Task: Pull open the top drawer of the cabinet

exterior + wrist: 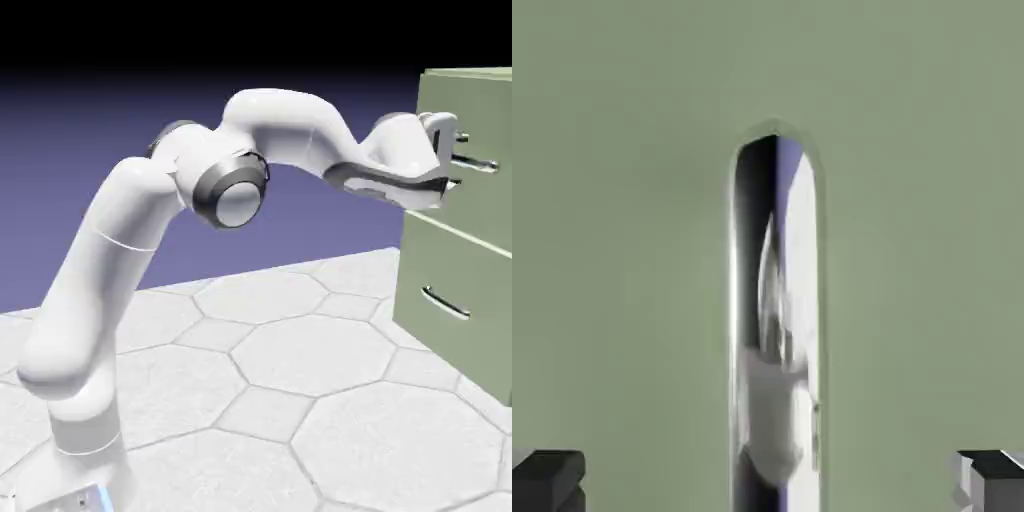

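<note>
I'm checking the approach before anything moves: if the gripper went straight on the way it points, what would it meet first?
Probably the top drawer's bar handle, passing between its open fingertips, though depth is unclear.

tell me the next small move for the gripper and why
Probably ease the gripper a little further toward the top drawer's handle, then close: its open fingertips stand on either side of the bar in the hand view, with green showing between each fingertip and the bar.
</note>
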### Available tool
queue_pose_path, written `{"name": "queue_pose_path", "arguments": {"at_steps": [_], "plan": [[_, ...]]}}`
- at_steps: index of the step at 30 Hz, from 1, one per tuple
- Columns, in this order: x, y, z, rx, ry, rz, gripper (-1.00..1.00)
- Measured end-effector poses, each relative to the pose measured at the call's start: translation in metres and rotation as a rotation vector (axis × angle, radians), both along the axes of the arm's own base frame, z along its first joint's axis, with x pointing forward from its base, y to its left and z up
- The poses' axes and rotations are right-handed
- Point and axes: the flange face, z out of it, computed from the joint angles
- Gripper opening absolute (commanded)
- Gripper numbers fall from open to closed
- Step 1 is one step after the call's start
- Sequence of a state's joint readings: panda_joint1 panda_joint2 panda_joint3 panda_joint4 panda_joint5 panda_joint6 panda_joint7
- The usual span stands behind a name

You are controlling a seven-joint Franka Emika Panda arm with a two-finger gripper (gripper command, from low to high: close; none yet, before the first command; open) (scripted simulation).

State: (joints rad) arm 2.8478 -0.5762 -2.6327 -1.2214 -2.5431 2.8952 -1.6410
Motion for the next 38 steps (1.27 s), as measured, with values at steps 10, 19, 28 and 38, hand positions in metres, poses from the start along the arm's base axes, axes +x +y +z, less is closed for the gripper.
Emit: {"name": "queue_pose_path", "arguments": {"at_steps": [10, 19, 28, 38], "plan": [[-0.054, 0.000, 0.000, 0.000, -0.001, 0.000, -1.00], [-0.135, 0.000, 0.000, 0.000, -0.001, 0.000, -1.00], [-0.228, 0.000, 0.000, 0.000, -0.001, 0.000, -1.00], [-0.315, 0.000, 0.000, -0.002, 0.001, 0.000, 1.00]]}}
